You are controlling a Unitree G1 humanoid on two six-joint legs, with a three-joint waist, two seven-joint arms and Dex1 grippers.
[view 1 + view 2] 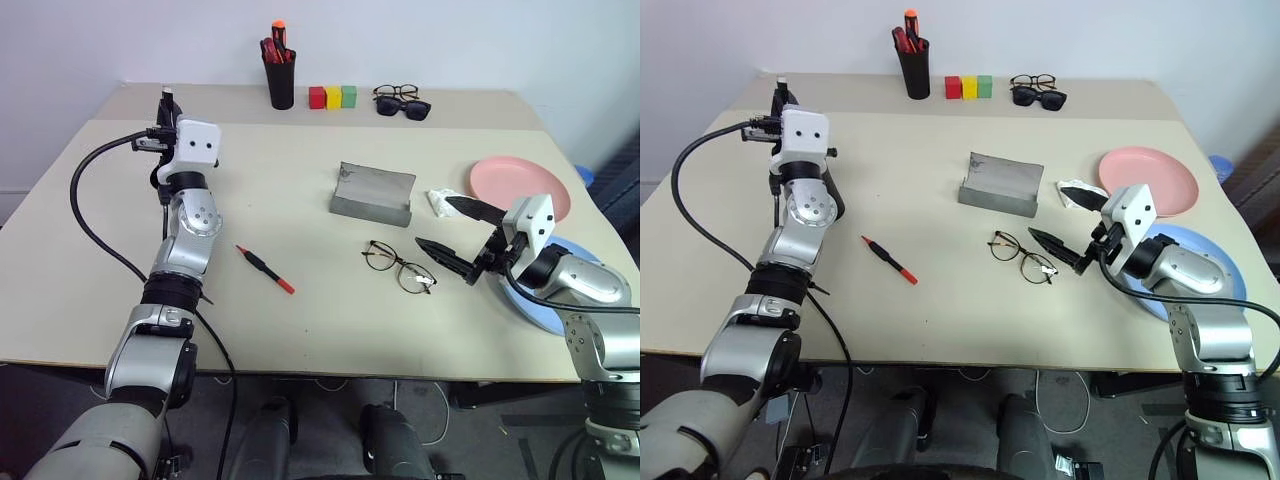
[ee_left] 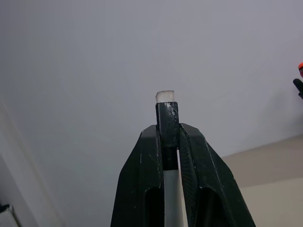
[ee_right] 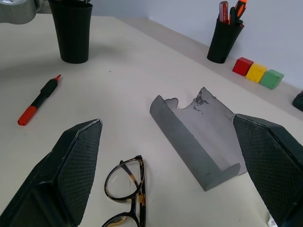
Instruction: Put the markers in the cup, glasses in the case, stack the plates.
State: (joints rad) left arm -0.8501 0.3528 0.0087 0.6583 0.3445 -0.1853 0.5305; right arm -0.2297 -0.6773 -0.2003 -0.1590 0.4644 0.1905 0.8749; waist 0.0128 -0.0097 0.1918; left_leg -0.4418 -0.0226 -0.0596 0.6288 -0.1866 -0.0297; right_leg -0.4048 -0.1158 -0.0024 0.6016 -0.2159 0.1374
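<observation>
**White marker lifted at far left; glasses still on table**

The glasses (image 1: 398, 266) lie near the table's front, just left of the right gripper (image 1: 452, 236), whose fingers are spread wide around nothing. Beyond them sits the grey case (image 1: 373, 194). The left gripper (image 2: 169, 142), raised far left, pinches the white marker (image 2: 166, 118). The black marker (image 1: 265, 268) lies left of the glasses. Pink plate (image 1: 520, 186) and blue plate (image 1: 535, 308) rest at right.

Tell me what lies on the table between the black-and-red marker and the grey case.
Nothing: in the left eye view the table is bare between the black-and-red marker and the grey case. The glasses lie nearer, below the case.
</observation>
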